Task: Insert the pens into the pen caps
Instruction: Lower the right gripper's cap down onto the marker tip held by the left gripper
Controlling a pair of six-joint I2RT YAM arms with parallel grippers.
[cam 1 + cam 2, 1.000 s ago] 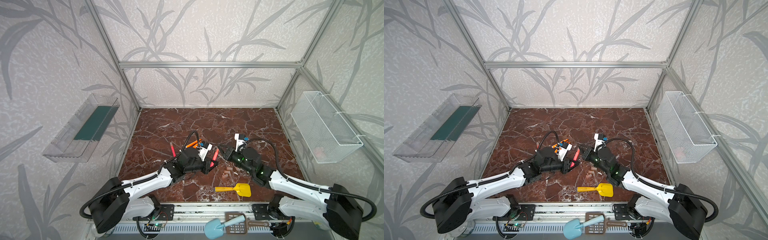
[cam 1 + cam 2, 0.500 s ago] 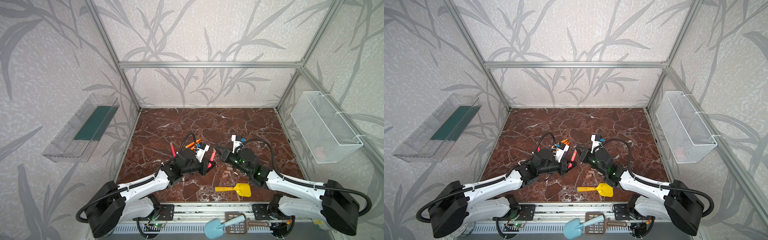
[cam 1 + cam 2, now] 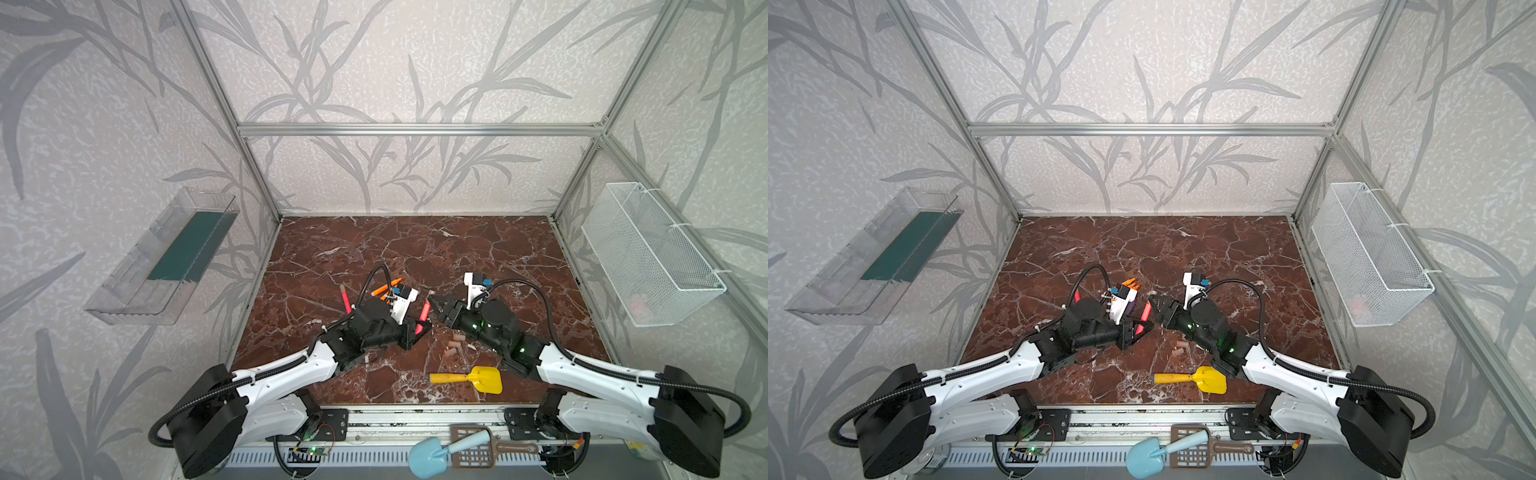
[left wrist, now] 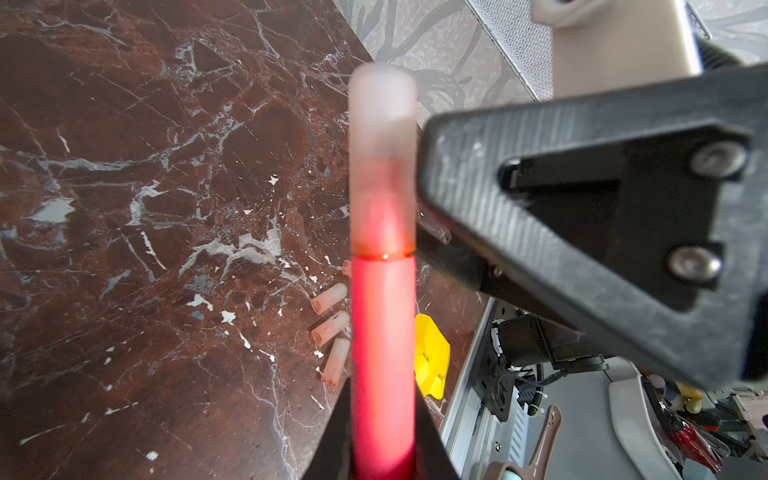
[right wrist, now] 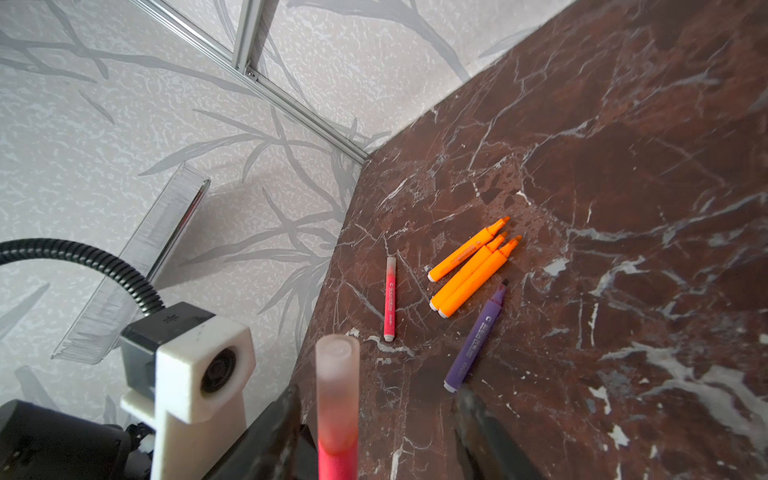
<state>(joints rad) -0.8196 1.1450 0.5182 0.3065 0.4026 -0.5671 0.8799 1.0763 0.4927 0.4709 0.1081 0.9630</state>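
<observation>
Item in hand: one pink-red pen [image 4: 382, 353], clamped in the left gripper's [image 3: 417, 328] jaws over the desk [image 3: 374, 249], tip seated in a pale cap [image 4: 382, 166]; the right gripper [image 3: 437, 304] stands at that cap, jaws parted, gripping nothing. Step judged: this capping is not finished yet; next calls for closing the right gripper on the cap again while the left holds the pen, and later matching the three orange pens [image 5: 473, 270] and the purple pen [image 5: 476, 338] with the loose caps [image 4: 330, 328] near the yellow shovel [image 3: 478, 379]. Surroundings: red-brown marbled surface, leaf-patterned walls [image 3: 395, 83], wire basket [image 3: 648, 257] on one side wall.
</observation>
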